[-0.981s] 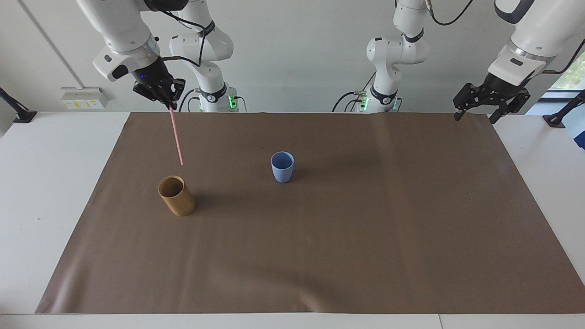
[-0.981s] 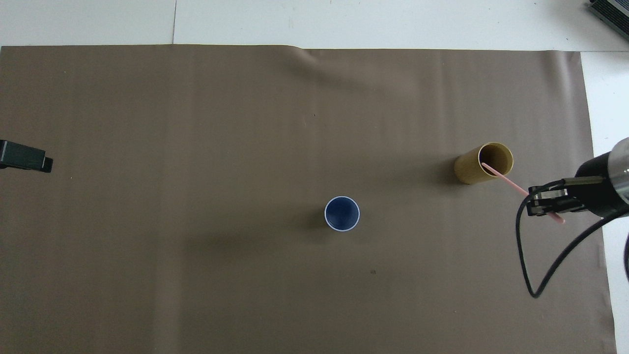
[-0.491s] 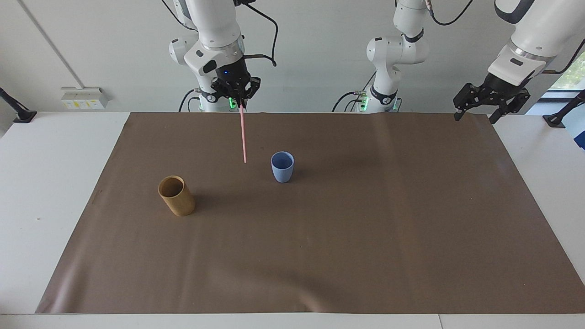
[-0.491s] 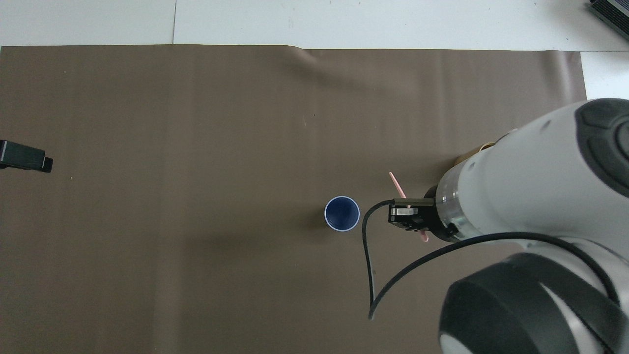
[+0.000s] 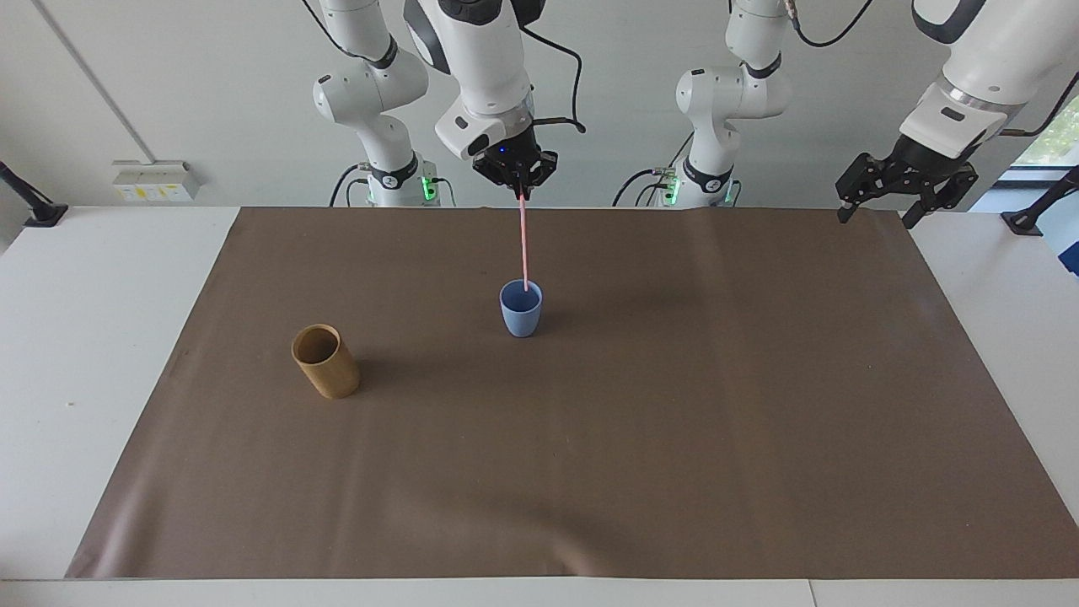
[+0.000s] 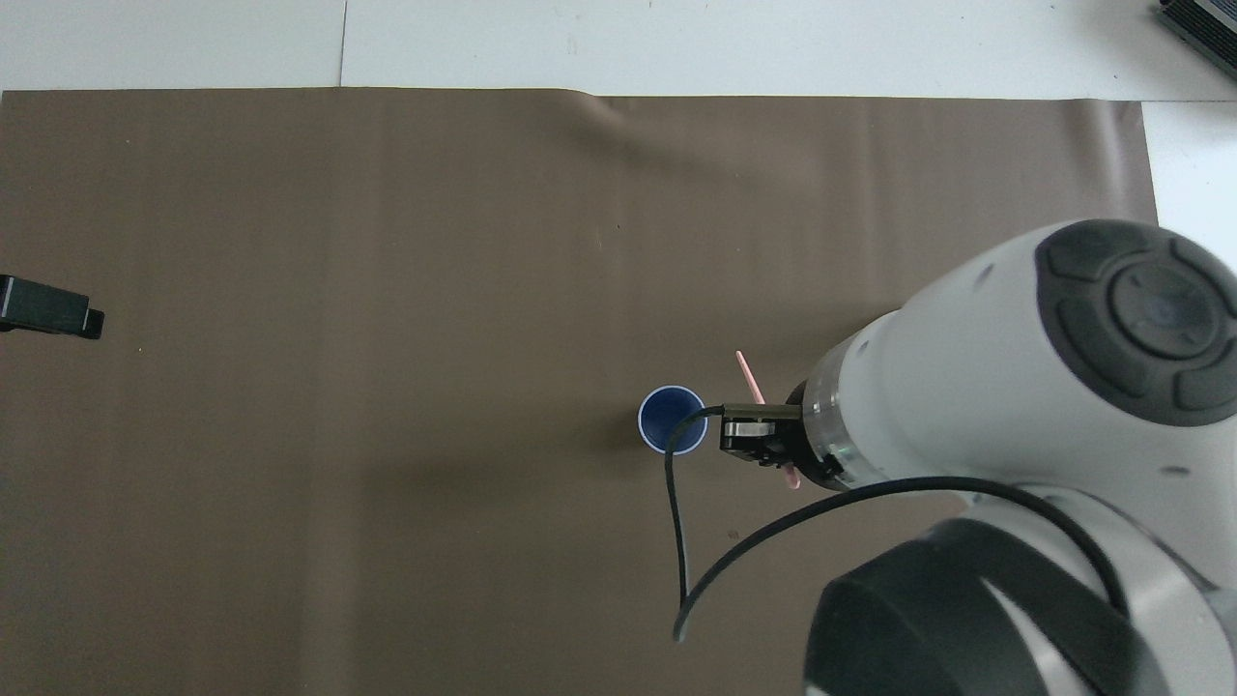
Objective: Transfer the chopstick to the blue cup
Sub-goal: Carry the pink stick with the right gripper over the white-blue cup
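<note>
Your right tool point(image 5: 520, 190), clamped on the chopstick point(image 5: 524, 244), hangs it beside the blue cup point(image 5: 521, 308), its tip still clear of the rim, and releasing off-centre could tip the light cup.

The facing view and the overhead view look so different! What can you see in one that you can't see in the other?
Only the facing view shows the tan cup, the left gripper in full, open and waiting at its end of the table, and the whole chopstick hanging down, its tip seemingly at the blue cup's mouth. Only the overhead view shows straight down into that cup. Both show the right gripper shut on the chopstick.
</note>
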